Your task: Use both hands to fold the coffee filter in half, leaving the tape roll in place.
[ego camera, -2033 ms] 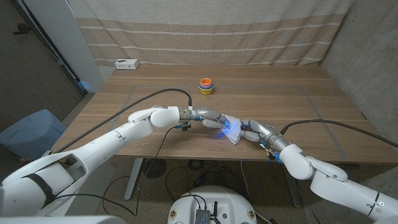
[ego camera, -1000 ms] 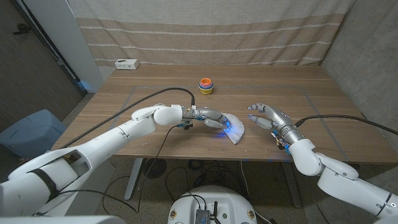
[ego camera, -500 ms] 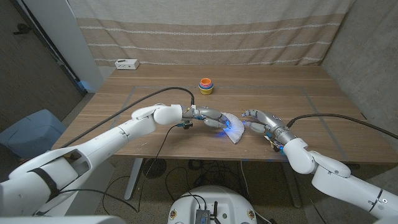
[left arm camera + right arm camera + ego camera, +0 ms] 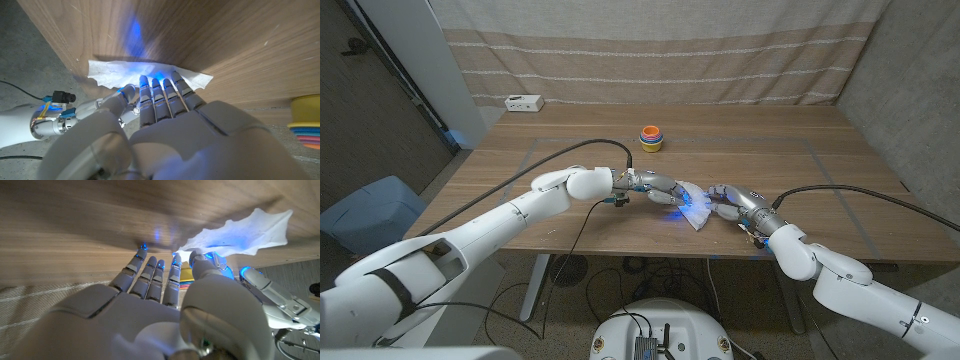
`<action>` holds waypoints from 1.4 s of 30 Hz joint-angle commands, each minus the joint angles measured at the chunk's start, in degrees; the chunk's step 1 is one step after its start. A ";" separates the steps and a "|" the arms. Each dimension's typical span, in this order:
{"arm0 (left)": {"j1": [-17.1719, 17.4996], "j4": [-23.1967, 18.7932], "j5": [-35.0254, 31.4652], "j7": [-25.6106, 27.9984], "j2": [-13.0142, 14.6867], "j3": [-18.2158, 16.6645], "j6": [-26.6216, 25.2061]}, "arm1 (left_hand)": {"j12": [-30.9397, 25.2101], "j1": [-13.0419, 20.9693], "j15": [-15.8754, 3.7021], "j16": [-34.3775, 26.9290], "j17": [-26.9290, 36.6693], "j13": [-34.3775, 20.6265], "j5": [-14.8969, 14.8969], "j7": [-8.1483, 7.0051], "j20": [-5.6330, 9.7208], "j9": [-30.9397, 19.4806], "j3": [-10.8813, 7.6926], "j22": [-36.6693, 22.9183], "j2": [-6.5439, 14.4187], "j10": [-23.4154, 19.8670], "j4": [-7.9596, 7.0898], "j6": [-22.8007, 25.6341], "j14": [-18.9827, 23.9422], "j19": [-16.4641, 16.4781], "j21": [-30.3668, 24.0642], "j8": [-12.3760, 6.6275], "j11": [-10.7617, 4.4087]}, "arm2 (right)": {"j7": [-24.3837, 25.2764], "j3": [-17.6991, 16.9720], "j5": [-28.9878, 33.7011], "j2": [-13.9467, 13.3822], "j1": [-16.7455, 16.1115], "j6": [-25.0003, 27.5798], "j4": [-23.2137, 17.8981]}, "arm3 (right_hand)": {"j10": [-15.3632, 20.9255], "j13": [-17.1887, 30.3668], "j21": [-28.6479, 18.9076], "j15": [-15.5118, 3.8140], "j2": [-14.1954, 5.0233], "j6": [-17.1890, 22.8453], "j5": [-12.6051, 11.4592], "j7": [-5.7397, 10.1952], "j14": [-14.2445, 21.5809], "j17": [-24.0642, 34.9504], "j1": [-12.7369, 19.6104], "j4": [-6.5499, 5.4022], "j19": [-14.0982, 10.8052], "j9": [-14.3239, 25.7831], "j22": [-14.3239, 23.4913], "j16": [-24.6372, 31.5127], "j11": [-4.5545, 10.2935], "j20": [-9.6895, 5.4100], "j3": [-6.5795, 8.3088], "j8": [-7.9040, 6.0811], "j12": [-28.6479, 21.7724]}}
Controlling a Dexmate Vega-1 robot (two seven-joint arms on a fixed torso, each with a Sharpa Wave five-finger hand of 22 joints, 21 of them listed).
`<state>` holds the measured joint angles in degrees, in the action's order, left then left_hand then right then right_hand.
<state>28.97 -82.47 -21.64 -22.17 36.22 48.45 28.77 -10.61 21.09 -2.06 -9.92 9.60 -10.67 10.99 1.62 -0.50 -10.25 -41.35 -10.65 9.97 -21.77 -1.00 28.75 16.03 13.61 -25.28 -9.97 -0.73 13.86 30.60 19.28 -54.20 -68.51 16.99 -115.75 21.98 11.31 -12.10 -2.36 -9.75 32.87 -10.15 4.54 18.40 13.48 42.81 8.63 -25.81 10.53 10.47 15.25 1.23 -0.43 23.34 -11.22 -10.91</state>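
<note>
Right hand (image 4: 150, 310) spread open over wooden table (image 4: 60, 225); thumb tip touching white coffee filter (image 4: 245, 232) at one o'clock.

Coffee filter (image 4: 695, 208) lies mid-table between both robot hands — stacked colourful cups (image 4: 651, 138) well behind it.

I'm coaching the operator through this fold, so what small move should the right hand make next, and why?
Probably ease the right hand under the coffee filter edge nearest it and lift it toward the left hand. The left hand's fingers already press on the filter, pinning it, while the right hand has reached its edge with fingers spread.
</note>
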 commanded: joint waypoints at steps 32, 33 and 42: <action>4.46 -6.43 -1.73 7.01 3.64 -5.98 9.22 | -5.11 0.82 1.32 -8.35 3.66 -1.21 0.86 2.90 -7.53 -0.22 -2.06 -1.05 0.92 -16.12 4.70 14.46 20.92 9.19 -3.80 -2.47 3.52 | -2.30 6.53 6.56 2.19 4.40 4.59 2.54 | 1.98 0.07 -0.89 -4.12 3.57 3.71 -0.68 -0.22 1.99 -0.86 6.56 1.34 -2.22 0.11 0.11 0.35 1.09 0.24 -0.95 0.04 -0.78; 4.13 -6.66 -1.79 6.04 3.61 -5.75 8.97 | -5.22 0.92 1.11 -8.83 4.02 -1.34 0.88 2.97 -7.42 -0.24 -1.94 -1.07 1.05 -16.45 4.71 14.54 21.44 9.48 -3.97 -2.38 3.64 | -2.30 6.55 6.61 2.18 4.40 4.64 2.52 | 1.97 0.07 -0.88 -4.11 3.56 3.71 -0.68 -0.21 1.96 -0.85 6.57 1.32 -2.20 0.11 0.11 0.34 1.10 0.22 -0.96 0.04 -0.77; -0.26 -6.78 -1.12 -5.05 2.07 -2.19 5.60 | -7.39 1.65 1.93 -13.71 8.33 -3.04 1.08 5.24 -5.52 -0.55 -0.78 -1.32 1.78 -21.48 3.76 17.27 25.70 12.27 -6.01 -2.41 5.01 | -2.27 6.48 6.55 1.89 4.15 4.78 2.30 | 1.99 0.07 -0.90 -4.09 3.51 3.28 -0.68 -0.31 2.00 -0.76 6.47 0.90 -2.31 0.13 0.11 0.42 0.97 0.26 -1.34 0.24 -0.76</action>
<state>32.28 -88.48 -22.65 -13.59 39.44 43.44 37.25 -17.54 22.37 -0.29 -23.02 17.20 -13.34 11.67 6.42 -6.14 -10.55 -42.19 -11.87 11.35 -42.50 3.29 45.49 41.17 25.21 -30.79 -11.89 4.04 11.76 36.65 25.61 -52.24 -64.46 21.26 -113.19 23.86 11.19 -12.53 -2.36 -6.04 36.29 -10.63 4.08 20.06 12.51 48.88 9.62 -26.64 10.53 10.28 15.28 2.04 -1.01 22.22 -11.00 -11.26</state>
